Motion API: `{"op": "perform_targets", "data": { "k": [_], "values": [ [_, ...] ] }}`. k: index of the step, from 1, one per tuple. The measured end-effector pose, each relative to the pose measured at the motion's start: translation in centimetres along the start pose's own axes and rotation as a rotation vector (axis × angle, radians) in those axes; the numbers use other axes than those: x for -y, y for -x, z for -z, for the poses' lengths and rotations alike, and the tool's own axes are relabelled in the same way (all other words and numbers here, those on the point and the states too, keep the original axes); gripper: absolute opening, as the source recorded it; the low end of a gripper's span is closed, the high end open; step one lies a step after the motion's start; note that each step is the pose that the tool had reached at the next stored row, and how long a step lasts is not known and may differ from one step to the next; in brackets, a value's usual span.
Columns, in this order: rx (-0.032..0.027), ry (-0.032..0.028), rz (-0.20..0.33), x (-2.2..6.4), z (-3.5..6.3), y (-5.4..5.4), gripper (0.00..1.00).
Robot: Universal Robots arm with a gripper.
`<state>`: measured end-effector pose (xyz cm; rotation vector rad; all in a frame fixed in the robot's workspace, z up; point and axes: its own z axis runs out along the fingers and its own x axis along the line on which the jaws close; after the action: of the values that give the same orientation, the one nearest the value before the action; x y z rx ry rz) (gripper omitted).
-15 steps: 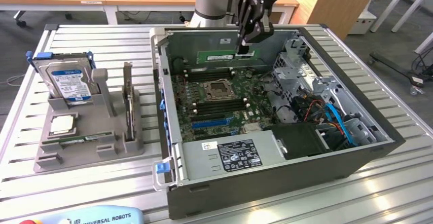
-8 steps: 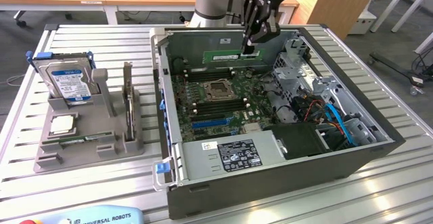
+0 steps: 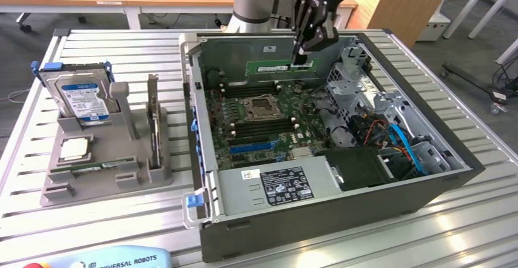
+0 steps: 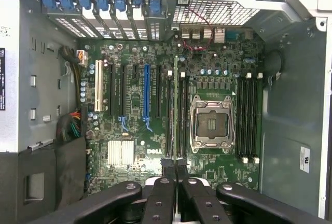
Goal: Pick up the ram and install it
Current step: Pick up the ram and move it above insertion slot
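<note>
We are mid-install, our end effector (image 3: pixel 301 60) clamped narrowly on one end of the ram (image 3: pixel 267 68) above the motherboard (image 3: pixel 259 119) in the open case (image 3: pixel 324 219), and seating it, we judge, calls for edge-down alignment with a free slot (image 3: pixel 247 90).

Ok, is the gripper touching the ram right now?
Touching. The exterior view shows the gripper shut on the ram, gripping its upper edge.
</note>
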<state>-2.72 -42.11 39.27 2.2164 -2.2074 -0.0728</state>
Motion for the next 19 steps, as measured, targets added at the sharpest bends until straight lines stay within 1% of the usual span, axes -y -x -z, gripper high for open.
{"op": "perform_targets", "data": {
  "k": [4,15,19],
  "values": [
    [-0.0002,0.0001,0.000,0.01,-0.35,0.0,0.12],
    [0.0001,0.0001,-0.001,0.09,-2.22,-0.1,0.12],
    [-0.0001,0.0001,-0.001,0.11,-2.57,-0.1,0.12]
  ]
}}
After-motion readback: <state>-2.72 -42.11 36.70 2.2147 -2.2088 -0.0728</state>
